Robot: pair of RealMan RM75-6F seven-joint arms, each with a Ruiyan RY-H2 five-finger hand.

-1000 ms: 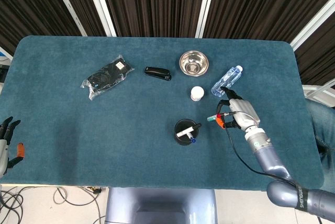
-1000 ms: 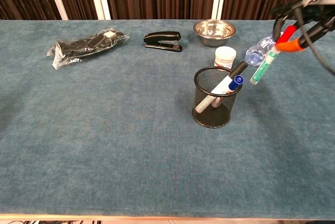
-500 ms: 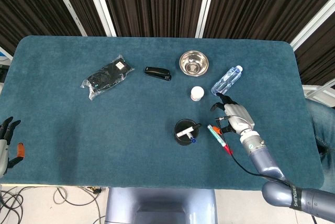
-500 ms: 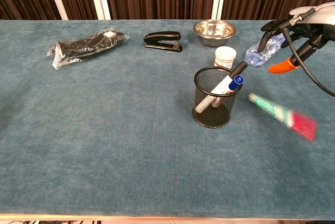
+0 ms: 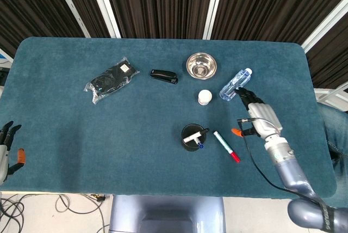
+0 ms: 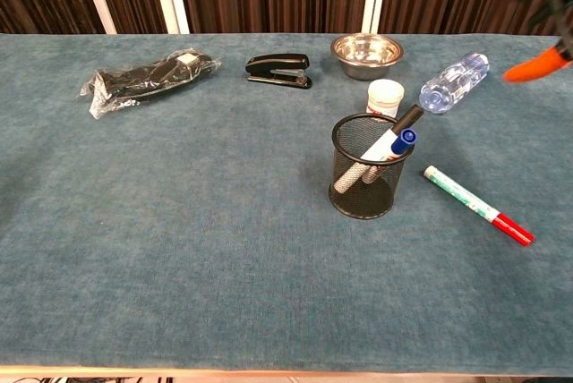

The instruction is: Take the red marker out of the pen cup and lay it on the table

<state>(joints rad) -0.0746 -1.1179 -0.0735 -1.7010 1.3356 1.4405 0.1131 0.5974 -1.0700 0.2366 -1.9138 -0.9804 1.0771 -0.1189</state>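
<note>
Marker [image 6: 477, 205] now released onto table [image 6: 179, 222]

The red marker [image 6: 477, 205] lies flat on the table [image 6: 179, 222], just to the right of the pen cup [image 6: 363, 182]. Its red cap points away from the cup. The black mesh cup stands upright.

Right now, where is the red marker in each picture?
Head view: the red marker lies flat on the table, low and right of middle, just right of the pen cup.
Chest view: the red marker lies at lower right, again just right of the pen cup.
Shared landmark: the black mesh pen cup with a blue-capped marker sticking out.
</note>
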